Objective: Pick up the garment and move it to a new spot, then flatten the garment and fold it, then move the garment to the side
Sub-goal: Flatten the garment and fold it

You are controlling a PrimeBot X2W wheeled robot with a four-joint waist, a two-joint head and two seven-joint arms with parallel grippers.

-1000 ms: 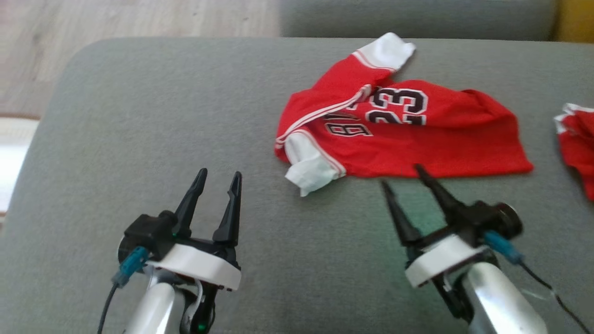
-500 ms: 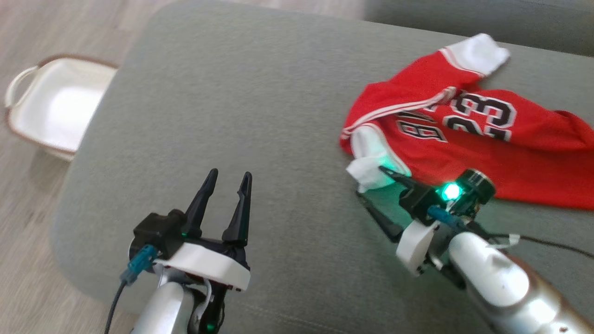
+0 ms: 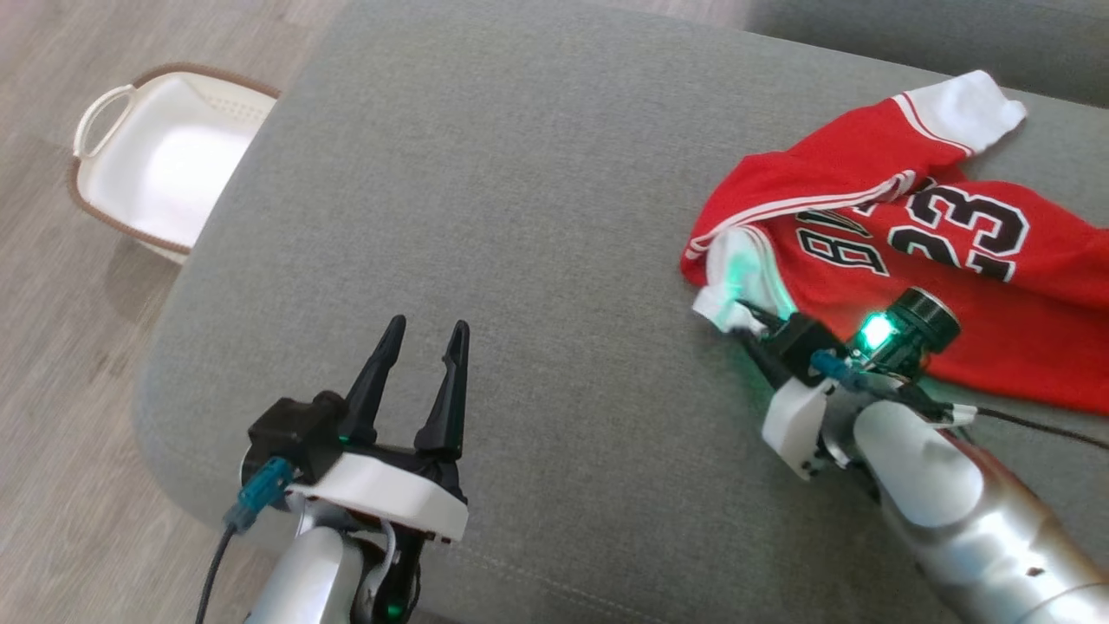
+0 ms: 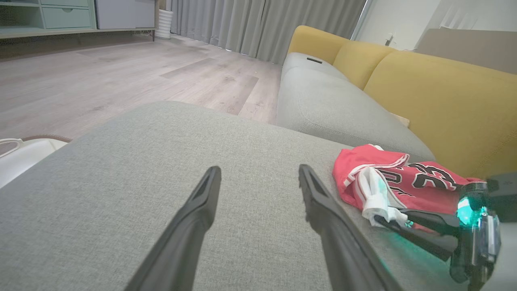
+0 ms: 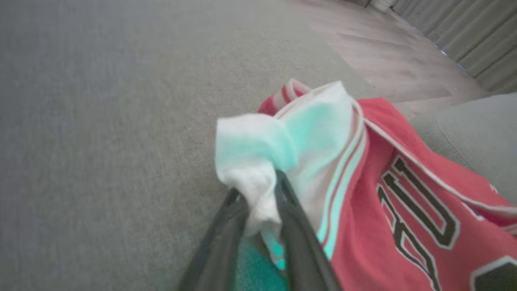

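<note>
Two tools are shown. The right tool (image 3: 747, 319) pinches the white cuff (image 5: 250, 149) of the red garment (image 3: 953, 260), with cloth bunched between its fingers. The left tool (image 3: 426, 328) hovers spread and empty above the grey cushion (image 3: 520, 217). The garment lies crumpled at the cushion's right side, lettering up, its other sleeve reaching away from the robot.

The step in hand is judged to be the pick-up. Only a thin fold near the cuff's end appears to be caught, so a slow, steady lift should keep it from slipping. Carrying it low toward the bare middle of the cushion would let the body trail and open out, ready for flattening.

One second earlier the right tool stood spread just short of the hem, touching nothing. Half a second earlier its open jaws flanked the cuff, and now they have closed on it. The left tool is still open but has shifted sideways. The head camera has swung, bringing a white basket (image 3: 156, 173) on the floor into view. The garment has not yet been carried.
</note>
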